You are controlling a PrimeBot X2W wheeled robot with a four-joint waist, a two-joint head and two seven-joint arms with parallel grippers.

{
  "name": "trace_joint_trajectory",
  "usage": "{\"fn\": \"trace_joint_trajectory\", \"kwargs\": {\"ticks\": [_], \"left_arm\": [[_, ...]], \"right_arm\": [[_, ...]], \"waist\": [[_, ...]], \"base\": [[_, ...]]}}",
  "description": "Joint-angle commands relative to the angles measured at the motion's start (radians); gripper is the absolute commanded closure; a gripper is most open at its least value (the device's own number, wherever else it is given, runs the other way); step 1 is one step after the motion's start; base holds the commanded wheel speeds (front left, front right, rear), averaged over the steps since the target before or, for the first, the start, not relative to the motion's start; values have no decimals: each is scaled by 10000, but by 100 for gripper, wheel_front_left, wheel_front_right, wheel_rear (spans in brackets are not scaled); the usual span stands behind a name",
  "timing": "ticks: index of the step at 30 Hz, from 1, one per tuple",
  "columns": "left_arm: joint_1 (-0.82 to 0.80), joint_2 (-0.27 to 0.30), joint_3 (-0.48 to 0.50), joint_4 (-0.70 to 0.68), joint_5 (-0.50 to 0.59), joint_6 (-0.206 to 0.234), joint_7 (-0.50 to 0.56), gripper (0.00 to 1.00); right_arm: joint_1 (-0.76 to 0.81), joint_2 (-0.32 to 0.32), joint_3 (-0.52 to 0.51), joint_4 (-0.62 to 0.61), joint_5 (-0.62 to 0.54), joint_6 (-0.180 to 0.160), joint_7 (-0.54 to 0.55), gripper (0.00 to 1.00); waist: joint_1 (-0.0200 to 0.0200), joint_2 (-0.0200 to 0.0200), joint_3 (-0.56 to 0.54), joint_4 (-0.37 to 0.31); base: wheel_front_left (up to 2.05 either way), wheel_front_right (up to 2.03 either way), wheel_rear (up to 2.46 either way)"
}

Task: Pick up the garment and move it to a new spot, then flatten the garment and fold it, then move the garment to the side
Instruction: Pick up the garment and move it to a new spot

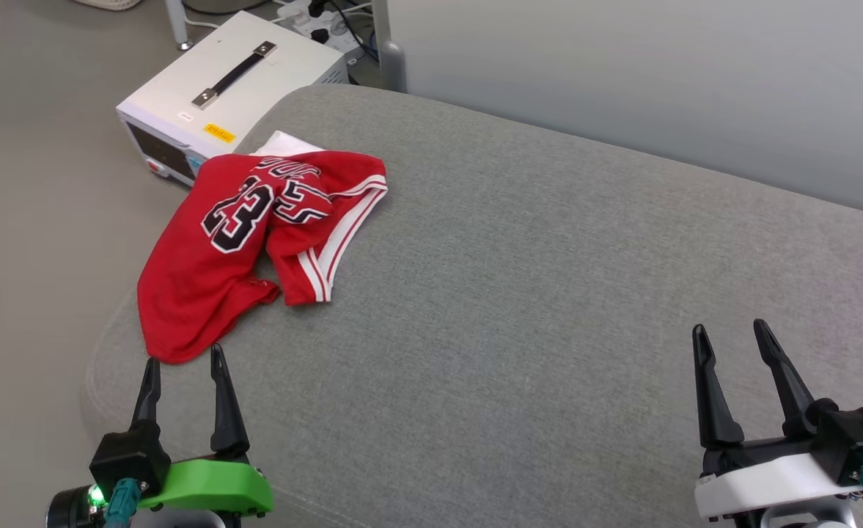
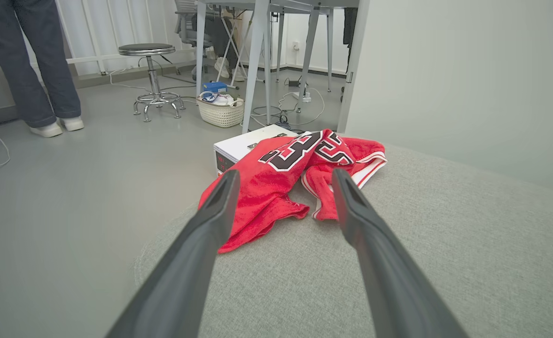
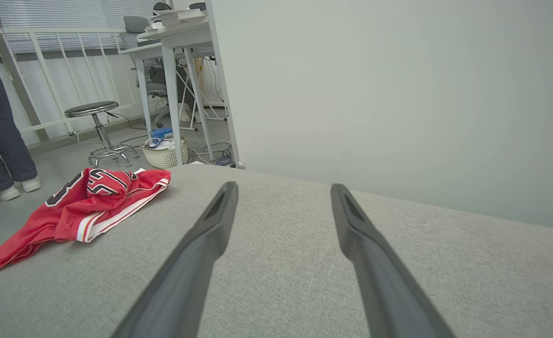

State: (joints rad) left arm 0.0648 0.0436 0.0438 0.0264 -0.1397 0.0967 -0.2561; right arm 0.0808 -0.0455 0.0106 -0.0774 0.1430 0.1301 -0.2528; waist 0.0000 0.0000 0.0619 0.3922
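Observation:
The garment (image 1: 204,271) is a red jersey with a black "23" and white striped trim, lying crumpled at the far left of the grey cushioned surface (image 1: 534,257), its lower hem resting near the left edge. My left gripper (image 1: 185,361) stands open just short of that hem, nothing between its fingers. In the left wrist view the garment (image 2: 276,188) lies straight ahead between the two fingers. My right gripper (image 1: 732,330) is open at the lower right, far from the garment. The right wrist view has the garment (image 3: 69,211) off to the left.
A white box-shaped device (image 1: 233,88) with a black handle sits on the floor just beyond the garment. A person's legs (image 2: 36,70), a round stool (image 2: 151,80) and a wicker basket (image 2: 220,112) are farther back. A pale wall (image 1: 658,81) runs behind the surface.

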Motion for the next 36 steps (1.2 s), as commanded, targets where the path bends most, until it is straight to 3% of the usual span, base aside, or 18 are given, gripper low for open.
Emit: {"fn": "trace_joint_trajectory", "kwargs": {"ticks": [1,9,17,25,30,36], "left_arm": [[-85,66,68,27,-66,71,-57,0],[-10,66,196,67,-214,73,-57,0],[-109,66,260,98,-399,61,-57,0],[-1762,78,1261,185,-317,-803,-57,0],[-3683,461,2361,482,-306,-1504,-57,0],[-5589,1249,2874,1053,-454,-2033,-57,0]], "right_arm": [[-91,-47,20,-48,-117,6,-90,0],[-77,-47,45,-38,-181,6,-90,0],[-149,-47,133,-44,-258,6,-90,0],[-560,-47,215,-183,-684,6,-90,0],[-1048,-122,194,-417,-1065,6,-90,0],[-1575,-408,103,-714,-1180,6,-90,0]], "waist": [[0,0,36,418],[0,0,61,825],[0,0,227,731],[0,0,1111,44],[0,0,2146,-525],[0,0,3235,-1005]], "base": [[0,0,0],[0,0,0],[0,0,0],[0,0,0],[0,0,0],[0,0,0]]}}
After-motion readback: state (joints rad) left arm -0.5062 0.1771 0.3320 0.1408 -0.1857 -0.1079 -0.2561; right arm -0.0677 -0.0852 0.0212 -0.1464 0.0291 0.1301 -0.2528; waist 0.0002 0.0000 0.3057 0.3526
